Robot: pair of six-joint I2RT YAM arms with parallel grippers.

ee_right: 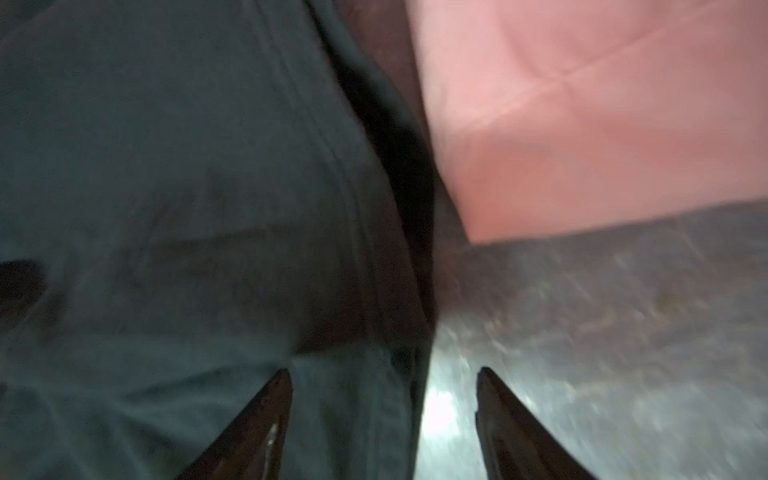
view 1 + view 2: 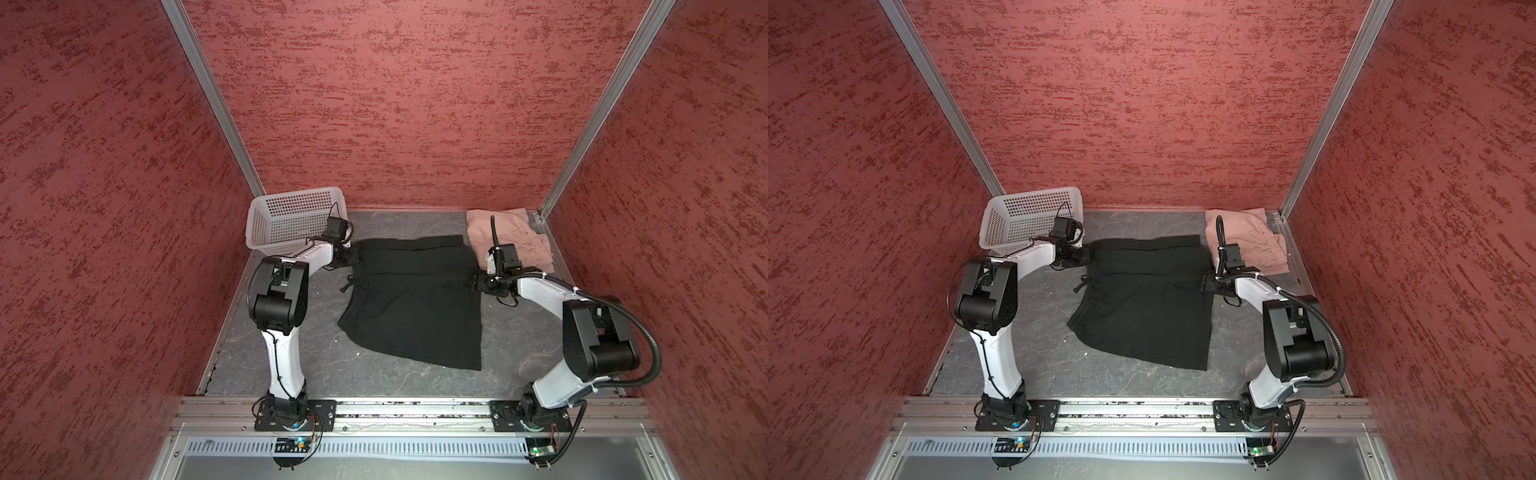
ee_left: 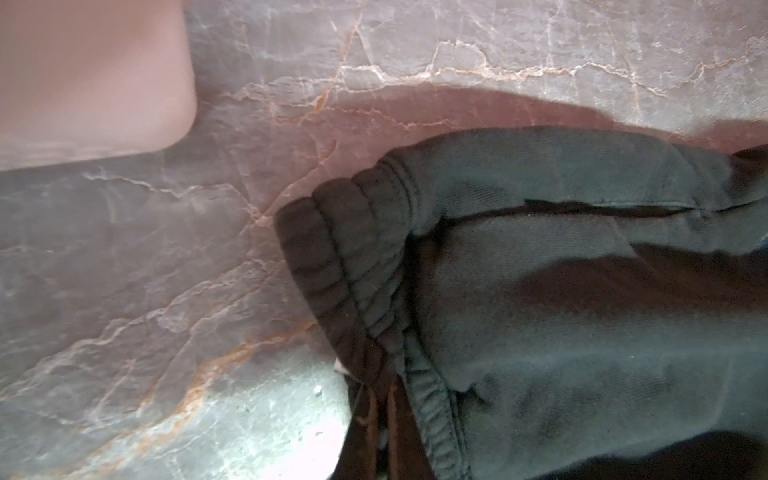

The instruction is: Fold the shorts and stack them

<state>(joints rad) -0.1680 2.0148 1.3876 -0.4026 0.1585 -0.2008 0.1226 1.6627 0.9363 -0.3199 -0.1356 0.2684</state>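
Black shorts (image 2: pixel 411 299) lie spread across the middle of the worktop (image 2: pixel 291 370), with the waistband and drawstring (image 2: pixel 347 287) toward the left arm and the leg hems toward the right arm. The pink shorts (image 2: pixel 515 237) sit as a folded bundle in the far right corner, just beside the black pair's far corner. The left fingers (image 2: pixel 354 254) are closed and, judging from the left wrist view, pinch the far end of the gathered waistband, close to the white basket (image 2: pixel 291 216). The right fingers (image 1: pixel 266 415) stand open and hold nothing; they straddle the hem edge, one over black cloth and one over bare worktop. The chief risk is the uneven hold. If the left arm lifts or pulls now, only one corner follows, and the cloth would likely swing, skew and bunch instead of folding along a straight line. A thick elastic waistband could also slip out of a narrow pinch. If the right fingers close where they are, they might catch only a thin edge, or scrape the worktop. A careless sweep on that side could drag the pink bundle open and spoil the pile meant for stacking. The left arm's cable hangs near the basket and could nudge it.
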